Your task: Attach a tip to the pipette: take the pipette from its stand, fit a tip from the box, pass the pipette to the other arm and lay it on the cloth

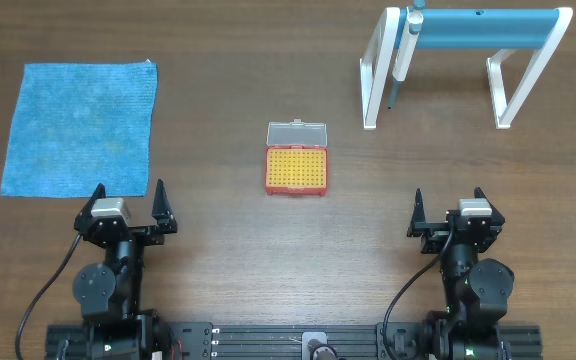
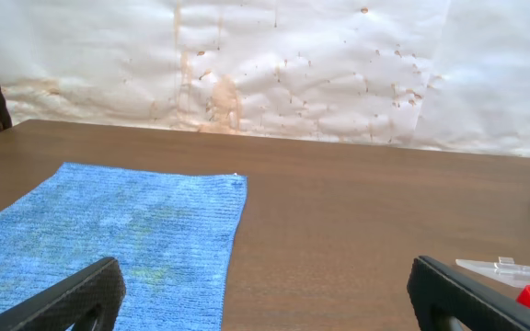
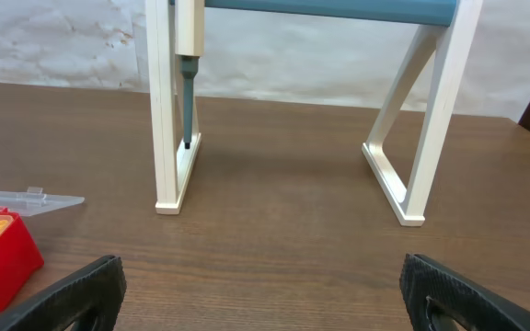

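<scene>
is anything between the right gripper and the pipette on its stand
Nothing visible does. Bare table lies between the open right gripper and the pipette, which hangs at one end of the stand. The stand's white leg is close beside it; the tip box sits off to the side.

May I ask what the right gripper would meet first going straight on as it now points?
The way looks free: the right gripper points into the gap between the legs of the stand, probably passing beside the hanging pipette.
</scene>
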You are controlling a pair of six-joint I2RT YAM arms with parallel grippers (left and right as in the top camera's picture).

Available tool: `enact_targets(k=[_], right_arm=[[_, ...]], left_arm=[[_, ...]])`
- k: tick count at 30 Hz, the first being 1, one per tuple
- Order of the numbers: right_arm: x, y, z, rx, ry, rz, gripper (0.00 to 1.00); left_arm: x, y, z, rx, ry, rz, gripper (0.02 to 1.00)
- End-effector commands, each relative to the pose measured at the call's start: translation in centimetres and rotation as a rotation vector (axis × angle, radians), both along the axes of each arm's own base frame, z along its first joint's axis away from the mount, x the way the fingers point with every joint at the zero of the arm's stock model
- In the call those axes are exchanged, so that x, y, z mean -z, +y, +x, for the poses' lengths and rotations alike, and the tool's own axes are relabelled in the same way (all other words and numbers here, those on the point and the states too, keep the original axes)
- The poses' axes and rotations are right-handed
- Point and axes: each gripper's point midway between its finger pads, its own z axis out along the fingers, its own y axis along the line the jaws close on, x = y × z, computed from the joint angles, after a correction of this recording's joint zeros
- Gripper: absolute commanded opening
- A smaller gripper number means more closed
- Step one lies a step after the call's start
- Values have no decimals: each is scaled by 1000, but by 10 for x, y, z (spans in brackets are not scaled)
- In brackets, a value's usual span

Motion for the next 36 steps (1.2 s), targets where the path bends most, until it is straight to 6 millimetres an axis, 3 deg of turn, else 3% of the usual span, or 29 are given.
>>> enact_targets(k=[1, 24, 36], right_arm=[[2, 2, 0, -14, -1, -12, 976], [2, 2, 0, -14, -1, -12, 976], [-19, 2, 7, -14, -78, -19, 976]], left_arm=[[4, 1, 0, -7, 16, -6, 998], [4, 1, 0, -7, 16, -7, 998], [4, 1, 0, -7, 16, -7, 998]])
